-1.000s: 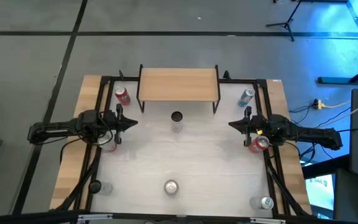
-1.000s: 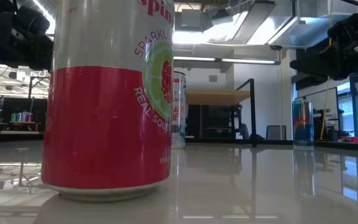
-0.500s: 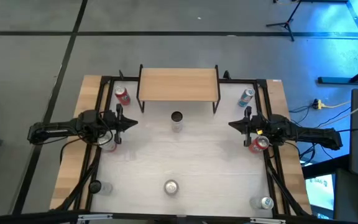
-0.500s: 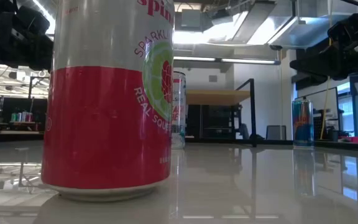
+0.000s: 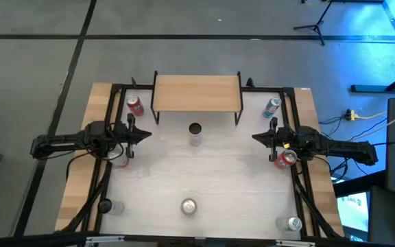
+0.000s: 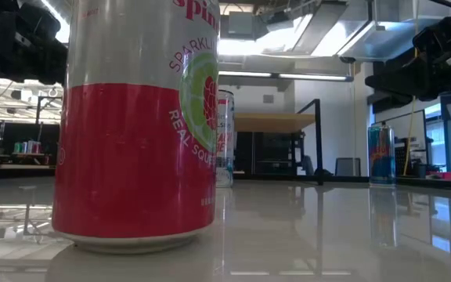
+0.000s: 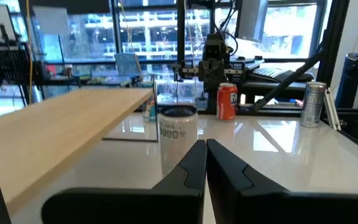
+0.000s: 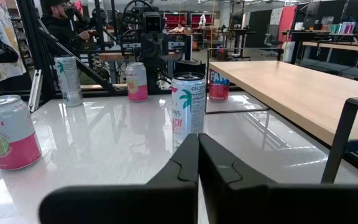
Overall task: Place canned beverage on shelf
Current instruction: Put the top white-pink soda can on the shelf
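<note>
On table (image 5: 238, 178): eight cans (upright), one shelf (image 5: 197, 92).

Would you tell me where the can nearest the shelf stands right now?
In the high view, the tall can stands upright mid-table, just in front of the shelf, roughly midway between the left gripper and the right gripper.

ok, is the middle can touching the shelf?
Apart. In the high view the can stands on bare table in front of the shelf, a strip of tabletop between them.
</note>
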You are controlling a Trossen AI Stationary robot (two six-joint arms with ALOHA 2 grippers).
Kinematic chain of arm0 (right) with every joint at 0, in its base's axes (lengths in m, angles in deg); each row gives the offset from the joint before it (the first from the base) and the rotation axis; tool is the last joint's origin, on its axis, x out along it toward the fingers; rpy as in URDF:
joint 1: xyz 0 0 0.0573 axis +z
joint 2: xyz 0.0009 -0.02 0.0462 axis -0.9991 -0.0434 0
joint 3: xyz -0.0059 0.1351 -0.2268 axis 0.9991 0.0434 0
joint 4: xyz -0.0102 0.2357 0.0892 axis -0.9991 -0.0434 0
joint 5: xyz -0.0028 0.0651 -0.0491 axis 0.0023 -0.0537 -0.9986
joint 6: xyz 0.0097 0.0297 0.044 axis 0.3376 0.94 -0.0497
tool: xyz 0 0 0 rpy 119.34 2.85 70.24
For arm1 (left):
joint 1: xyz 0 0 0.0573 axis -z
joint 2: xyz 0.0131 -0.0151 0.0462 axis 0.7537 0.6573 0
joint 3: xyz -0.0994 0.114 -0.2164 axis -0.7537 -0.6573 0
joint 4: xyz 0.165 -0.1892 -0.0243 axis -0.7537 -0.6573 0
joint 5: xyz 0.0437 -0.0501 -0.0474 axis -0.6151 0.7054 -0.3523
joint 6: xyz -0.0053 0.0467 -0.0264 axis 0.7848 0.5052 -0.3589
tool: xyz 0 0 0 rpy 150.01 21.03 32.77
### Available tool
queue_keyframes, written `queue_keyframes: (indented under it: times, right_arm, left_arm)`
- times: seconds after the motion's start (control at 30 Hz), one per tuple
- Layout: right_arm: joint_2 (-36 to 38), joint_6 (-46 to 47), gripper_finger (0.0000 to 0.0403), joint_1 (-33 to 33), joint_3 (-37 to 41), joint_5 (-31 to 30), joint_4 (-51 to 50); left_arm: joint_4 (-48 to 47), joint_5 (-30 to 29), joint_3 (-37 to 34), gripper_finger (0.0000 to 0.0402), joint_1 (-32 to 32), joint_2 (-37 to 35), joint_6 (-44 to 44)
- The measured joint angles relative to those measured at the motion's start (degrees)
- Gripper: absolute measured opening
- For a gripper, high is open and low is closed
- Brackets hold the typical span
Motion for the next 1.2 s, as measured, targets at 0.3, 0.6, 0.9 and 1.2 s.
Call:
queue_keyframes:
  times: [0.3,0.6,0.9,1.2]
  right_arm:
    - [0.0,0.0,0.0003,0.0,0.0,0.0,1.3]
    - [0.0,0.0,0.0003,0.0,0.0,-0.6,2.3]
    - [0.0,-1.2,0.0003,0.0,0.0,-0.6,7.6]
    - [0.0,-1.7,0.0003,0.0,0.0,-3.5,7.6]
  left_arm:
    - [6.0,-0.2,0.0,0.0005,0.0,0.0,-4.4]
    - [16.2,-4.6,0.1,0.0005,0.0,1.9,-4.1]
    - [16.5,-5.0,9.3,0.0001,0.0,15.4,-4.1]
    - [15.6,-4.1,26.4,0.0,0.0,39.2,-0.4]
